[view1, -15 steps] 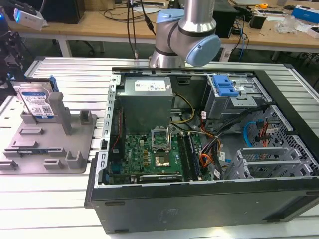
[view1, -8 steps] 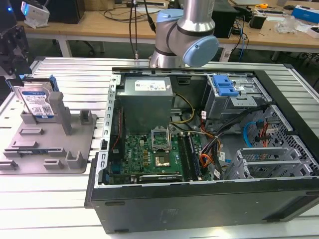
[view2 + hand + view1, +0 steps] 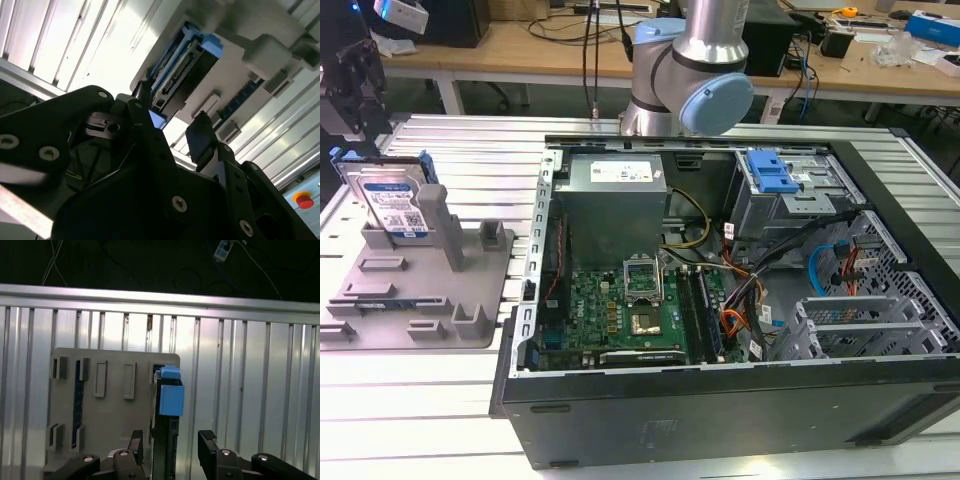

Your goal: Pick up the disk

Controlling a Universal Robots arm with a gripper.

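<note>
The gripper (image 3: 170, 437), fingers open, flanks the disk (image 3: 169, 400), which stands on edge at one corner of the grey fixture plate (image 3: 112, 412) on the ribbed metal table (image 3: 250, 390).

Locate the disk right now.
The disk stands on edge in the grey fixture plate at the exterior view's left, beside the open computer case; the open gripper hangs directly above it.

The disk (image 3: 388, 195) is showing silver, with a blue-and-white label and blue rails; the fixture plate (image 3: 430, 300) is showing plain grey; the gripper (image 3: 171, 442) is looking black; at the plate's 3 o'clock in the exterior view, the motherboard (image 3: 620, 310) is showing green.
</note>
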